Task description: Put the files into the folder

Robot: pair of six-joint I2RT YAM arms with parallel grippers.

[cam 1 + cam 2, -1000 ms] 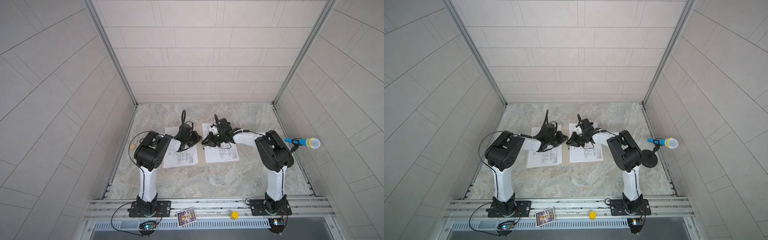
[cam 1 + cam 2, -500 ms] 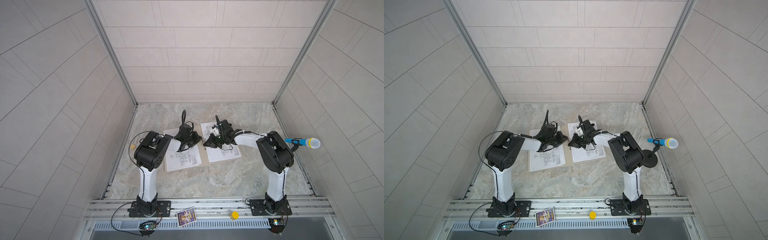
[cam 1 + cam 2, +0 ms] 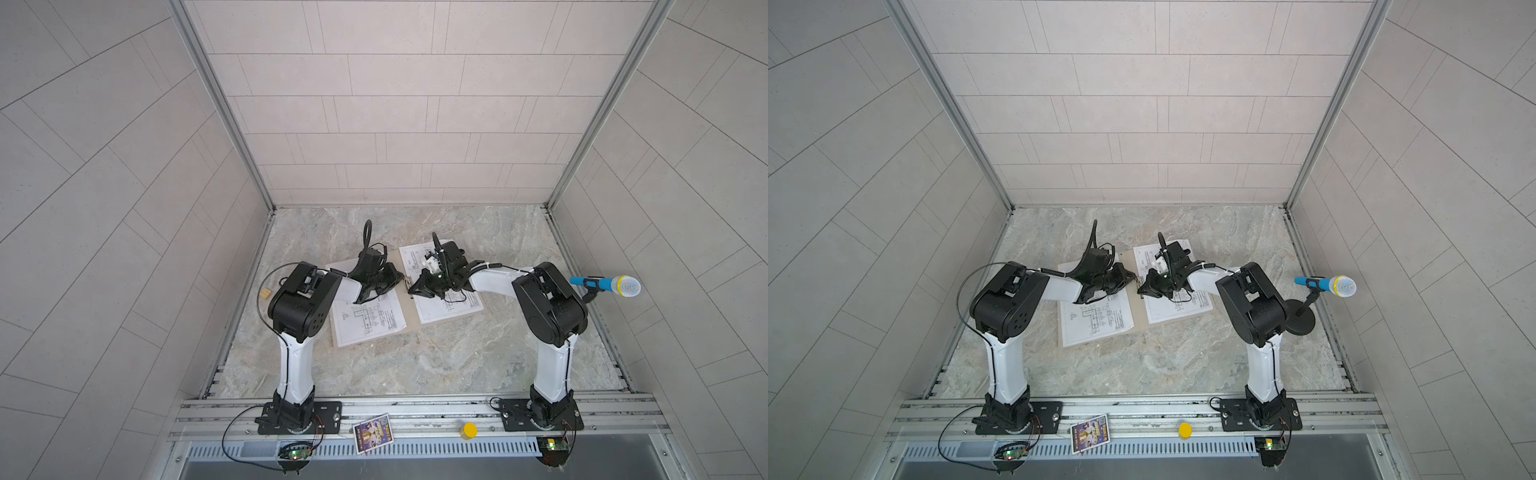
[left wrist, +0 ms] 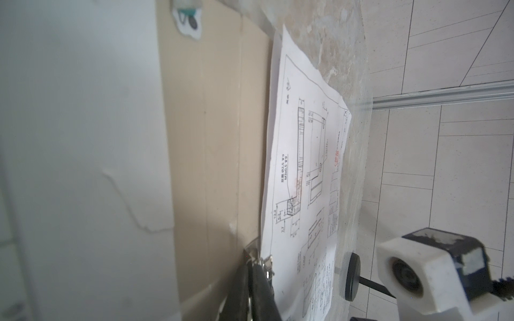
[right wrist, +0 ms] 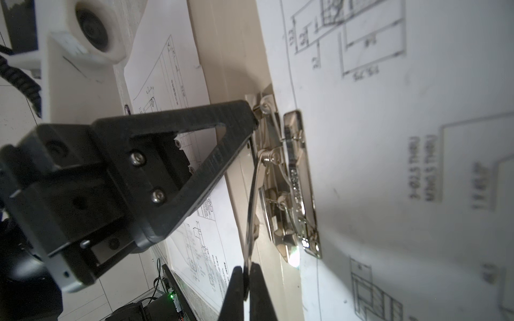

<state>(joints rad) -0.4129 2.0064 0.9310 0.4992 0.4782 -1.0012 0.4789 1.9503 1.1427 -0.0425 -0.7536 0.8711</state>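
**Stage shown: working the clip, before filing.** In a top view you find the folder point(image 3: 410, 318) open flat on the table point(image 3: 415, 365). The files lie on it: a left sheet point(image 3: 368, 322) on one leaf and a right sheet point(image 3: 451, 301) on the other (a third cannot be told apart). The left gripper point(image 3: 398, 279) and right gripper point(image 3: 413, 289) meet over the spine and hide it there.

The right wrist view supplies what is missing. It shows the silver clip point(image 5: 294, 180) at the right sheet's edge, with your right pincer closed tight on a thin lever point(image 5: 251, 194) rising from it. The left pincer, also closed, has its tip against one end of the clip; whether it pinches metal you cannot tell. Only the left wrist view shows the red mark point(image 4: 336, 155) on a sheet.

Next, as a judgement: raise the lever while the left holds the folder down, then slide the sheets' edges under the clamp.
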